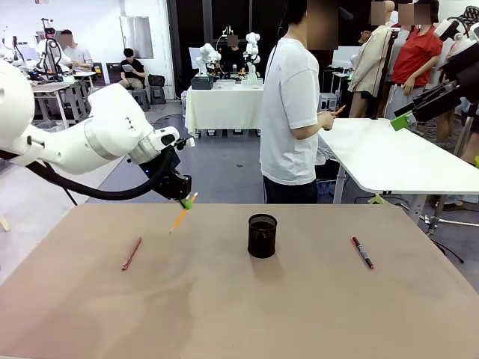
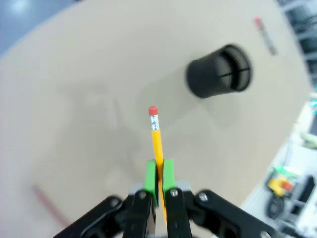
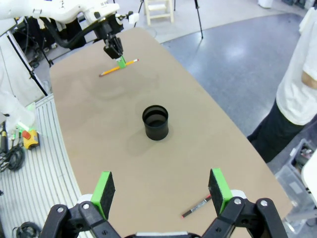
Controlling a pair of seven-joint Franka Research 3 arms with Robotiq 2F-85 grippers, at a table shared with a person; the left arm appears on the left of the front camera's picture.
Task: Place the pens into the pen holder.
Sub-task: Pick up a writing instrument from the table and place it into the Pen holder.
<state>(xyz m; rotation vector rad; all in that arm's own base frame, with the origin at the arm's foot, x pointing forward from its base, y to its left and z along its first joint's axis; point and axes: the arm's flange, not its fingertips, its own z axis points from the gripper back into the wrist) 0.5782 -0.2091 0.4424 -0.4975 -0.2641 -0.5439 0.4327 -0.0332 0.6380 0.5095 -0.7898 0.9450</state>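
Note:
My left gripper [image 1: 185, 202] is shut on the yellow-orange pencil [image 1: 180, 215] and holds it above the table's far left; its red eraser end points away in the left wrist view [image 2: 156, 136]. The black mesh pen holder [image 1: 262, 235] stands upright mid-table, to the right of the pencil, also seen as a dark cup [image 2: 219, 72] [image 3: 155, 122]. The thin reddish-pink pen [image 1: 132, 253] lies on the table at left. The red-and-black marker [image 1: 362, 252] lies at right [image 3: 197, 206]. My right gripper [image 3: 162, 191] hangs open high above the table, over the marker's side.
A person in a white shirt [image 1: 290, 112] stands beyond the table's far edge, facing a white side table [image 1: 397, 153]. The brown tabletop [image 1: 239, 307] is bare in front of the holder. A yellow control box [image 3: 29, 139] lies on the ribbed metal platform beside the table.

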